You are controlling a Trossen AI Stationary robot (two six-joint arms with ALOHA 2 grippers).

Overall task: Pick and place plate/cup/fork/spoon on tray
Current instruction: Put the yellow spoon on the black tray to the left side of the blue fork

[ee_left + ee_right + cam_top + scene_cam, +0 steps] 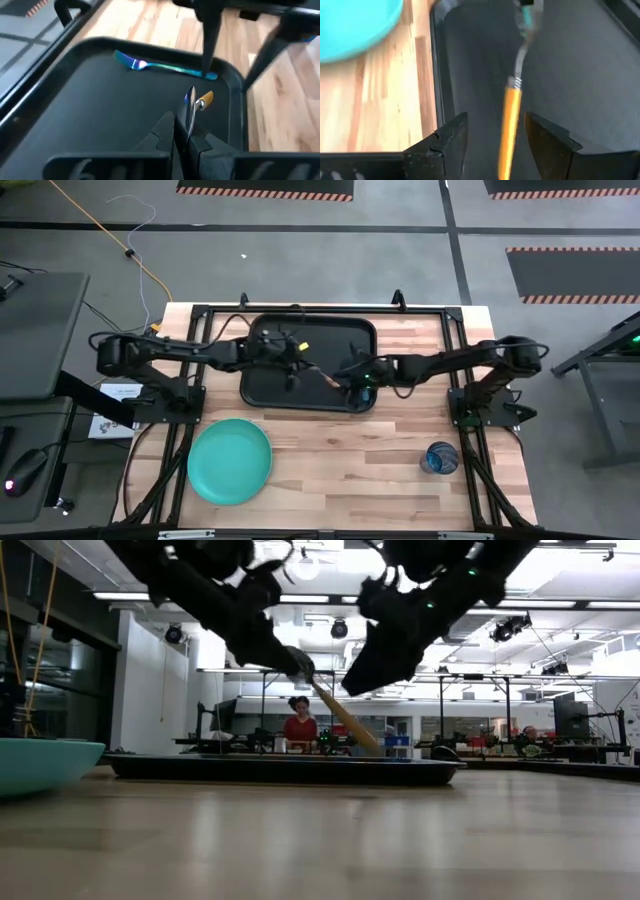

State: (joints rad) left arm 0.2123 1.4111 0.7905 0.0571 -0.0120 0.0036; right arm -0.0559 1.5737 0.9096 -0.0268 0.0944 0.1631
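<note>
The pale wooden worktop point(350, 470) carries the large black rectangular tray point(262, 385). The round turquoise plastic plate point(229, 461) and small translucent dark-blue cup point(441, 457) stand off it. Above the tray, the left tool point(183, 131) is clenched on the yellow-handled metal spoon point(511, 102), its bowl visible; the right tool point(496, 142) is released around the handle. An iridescent blue fork point(162, 66) lies on the tray, partly hidden.

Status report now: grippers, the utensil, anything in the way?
Left gripper shut on spoon, above tray. Right gripper open beside its yellow handle. Fork on tray; nothing blocking.
</note>
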